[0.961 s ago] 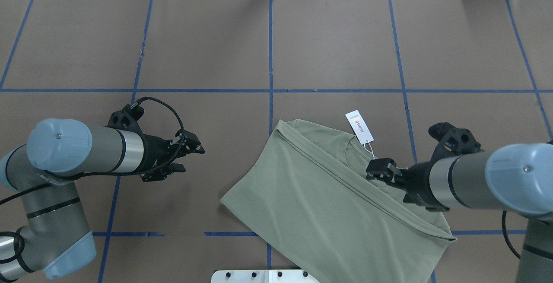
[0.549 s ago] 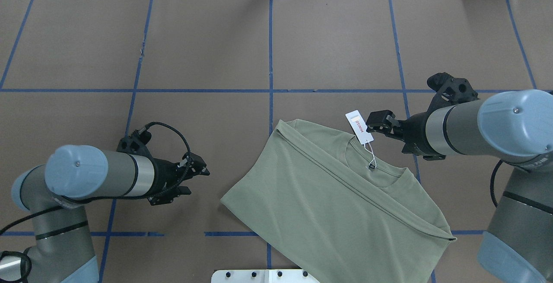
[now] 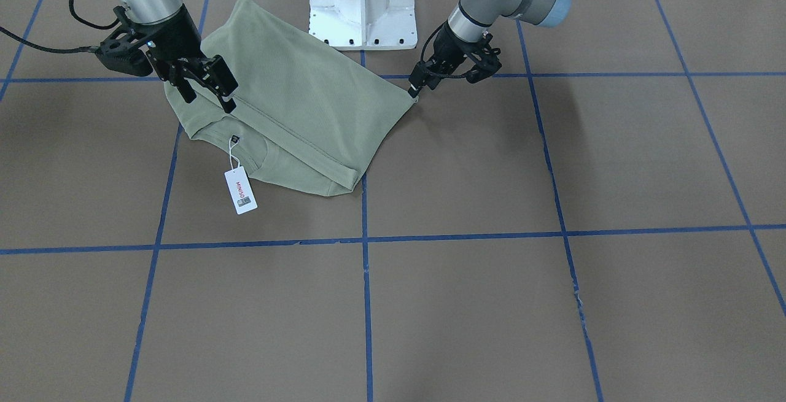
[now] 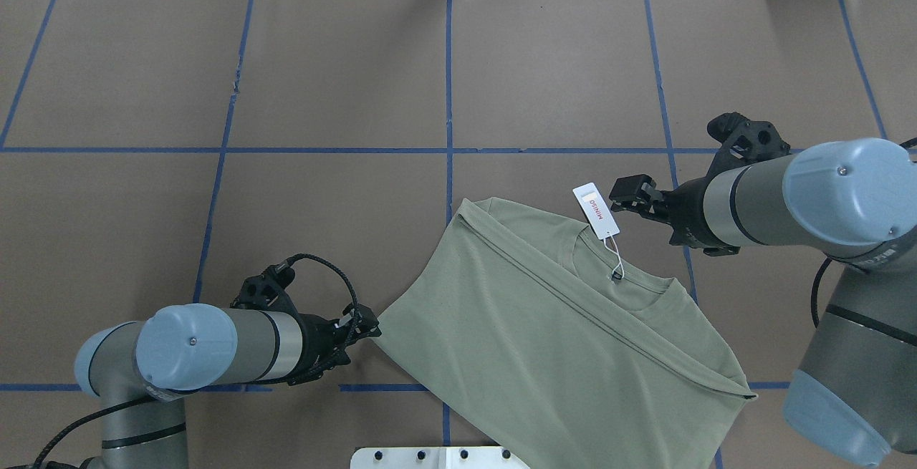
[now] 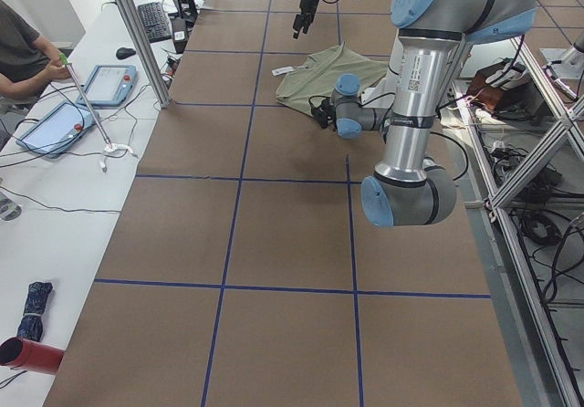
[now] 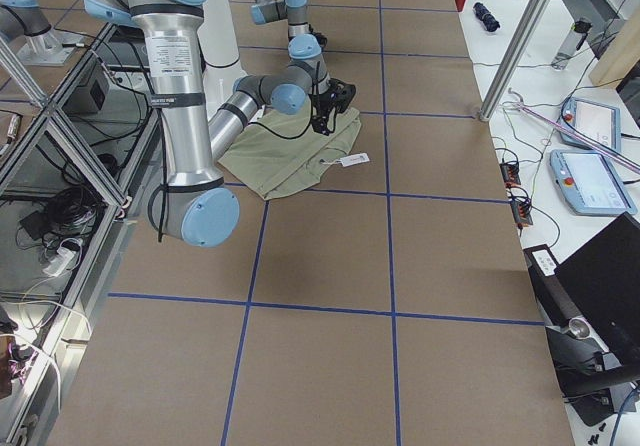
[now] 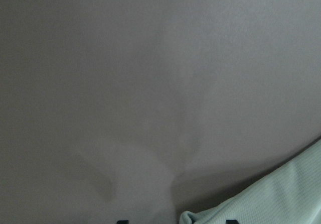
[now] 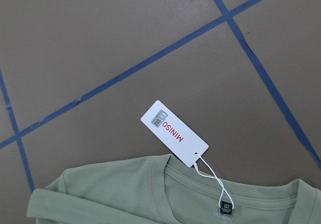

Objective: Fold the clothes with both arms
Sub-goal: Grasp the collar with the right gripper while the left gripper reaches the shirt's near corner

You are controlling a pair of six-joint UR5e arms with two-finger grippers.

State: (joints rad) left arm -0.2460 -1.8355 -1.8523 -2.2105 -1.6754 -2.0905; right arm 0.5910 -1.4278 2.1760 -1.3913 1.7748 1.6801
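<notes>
The worktop (image 4: 344, 82) is covered in brown paper and marked into a grid with blue tape (image 4: 448, 97).

The left hand (image 4: 358, 342) is low at the shirt's near-left corner. Its wrist view shows the fingers apart with the cloth corner between them, so nothing is clamped.

The shirt (image 4: 516, 340) lies flat just in front of the white pedestal (image 4: 430, 458), right of the centre line. Its long axis runs diagonally from far-centre to the near right. A folded band crosses the body along that axis. The collar (image 4: 630, 286) points to the far right, away from the robot.

The hang tag (image 4: 596, 210) rests on bare paper just beyond the collar.

The right hand (image 4: 617, 193) hovers beside the tag, fingers apart, holding nothing.

Assessment: the fold is partly done, with the sides apparently turned in. The remaining fold of the body is not yet started, and neither hand has a grip.
</notes>
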